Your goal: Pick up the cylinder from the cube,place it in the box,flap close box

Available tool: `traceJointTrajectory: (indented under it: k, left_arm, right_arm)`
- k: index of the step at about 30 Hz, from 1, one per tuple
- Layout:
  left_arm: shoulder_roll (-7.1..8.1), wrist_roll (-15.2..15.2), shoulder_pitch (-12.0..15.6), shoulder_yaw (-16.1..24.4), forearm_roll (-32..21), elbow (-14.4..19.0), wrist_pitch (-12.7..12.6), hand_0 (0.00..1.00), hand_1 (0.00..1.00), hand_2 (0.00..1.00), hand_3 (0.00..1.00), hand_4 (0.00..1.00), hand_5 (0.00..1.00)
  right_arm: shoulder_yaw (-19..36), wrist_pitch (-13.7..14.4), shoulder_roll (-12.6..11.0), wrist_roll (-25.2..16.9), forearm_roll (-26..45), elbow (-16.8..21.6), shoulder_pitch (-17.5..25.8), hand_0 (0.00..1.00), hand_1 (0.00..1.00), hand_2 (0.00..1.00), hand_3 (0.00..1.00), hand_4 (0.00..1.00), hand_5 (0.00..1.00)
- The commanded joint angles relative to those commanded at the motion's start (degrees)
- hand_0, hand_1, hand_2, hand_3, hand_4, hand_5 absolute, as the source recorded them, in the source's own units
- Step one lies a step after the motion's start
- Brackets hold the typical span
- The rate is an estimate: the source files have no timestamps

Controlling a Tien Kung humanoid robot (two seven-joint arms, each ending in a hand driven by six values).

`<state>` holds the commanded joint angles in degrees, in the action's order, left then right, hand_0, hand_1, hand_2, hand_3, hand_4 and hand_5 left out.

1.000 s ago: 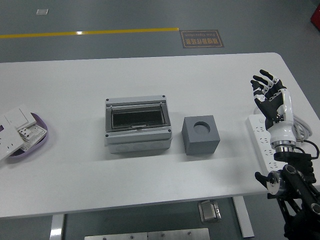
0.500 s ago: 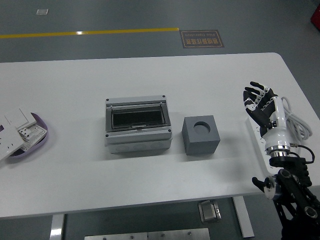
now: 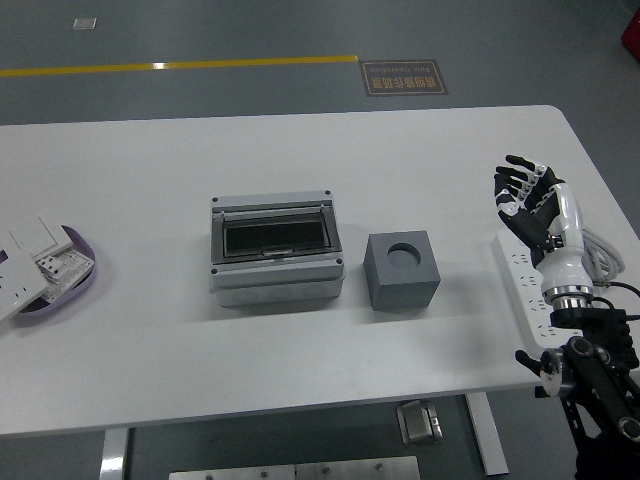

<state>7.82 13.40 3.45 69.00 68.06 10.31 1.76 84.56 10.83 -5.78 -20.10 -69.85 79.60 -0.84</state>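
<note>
A grey cube (image 3: 402,270) stands right of the table's middle, with a round socket in its top that looks empty. Just left of it sits a light grey box (image 3: 276,248) whose dark see-through flap lies down over the opening. No cylinder shows on the cube, and the box's contents are too dim to tell. My right hand (image 3: 525,190) is raised over the table's right side, well right of the cube, fingers spread and holding nothing. My left arm is out of the picture.
A white power strip (image 3: 520,275) with its cable (image 3: 600,250) lies under my right forearm near the right edge. A purple-rimmed tray (image 3: 85,262) with white switch plates sits at the far left edge.
My right hand shifted a little left and down, then drifted back right, its fingers staying spread. The cube and box have not moved.
</note>
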Motion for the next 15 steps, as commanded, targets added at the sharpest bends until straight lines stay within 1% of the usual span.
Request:
traceJointTrajectory:
  k: [5, 6, 8, 10, 11, 15]
  left_arm:
    - [-0.03, -0.21, -1.27, 0.61, 0.91, 0.0, 0.2, 0.598, 0.581, 0.558, 0.603, 0.669, 0.273]
    - [0.01, -0.19, -1.43, 0.79, 1.15, 0.0, 0.22, 0.599, 0.581, 0.558, 0.603, 0.669, 0.273]
    - [0.12, -0.12, -1.74, 1.31, 1.6, 0.0, 0.19, 0.599, 0.581, 0.558, 0.603, 0.669, 0.273]
    - [0.13, -0.1, -1.93, 1.62, 1.79, 0.0, 0.17, 0.599, 0.581, 0.558, 0.603, 0.669, 0.273]
    - [0.08, -0.06, -1.97, 1.72, 1.94, 0.0, 0.19, 0.599, 0.581, 0.558, 0.603, 0.669, 0.273]
    - [-0.25, 0.06, -2.06, 2.05, 2.29, 0.0, 0.21, 0.599, 0.581, 0.558, 0.603, 0.669, 0.273]
  right_arm:
    - [2.15, 0.33, -0.09, 0.23, -0.22, 1.02, 0.09, 0.679, 0.649, 0.625, 0.662, 0.617, 0.097]
    - [2.58, 0.4, -0.07, 0.18, -0.21, 1.18, 0.15, 0.685, 0.656, 0.631, 0.669, 0.617, 0.077]
    - [3.61, 0.57, 0.01, 0.07, -0.27, 1.52, 0.38, 0.685, 0.656, 0.631, 0.669, 0.617, 0.077]
    - [4.52, 0.76, -0.01, 0.0, -0.4, 1.73, 0.52, 0.685, 0.656, 0.631, 0.669, 0.617, 0.077]
    - [4.83, 0.84, -0.06, 0.0, -0.49, 1.79, 0.53, 0.688, 0.653, 0.632, 0.671, 0.595, 0.04]
    - [5.88, 1.09, -0.03, -0.04, -0.92, 2.01, 0.49, 0.688, 0.653, 0.632, 0.671, 0.595, 0.04]
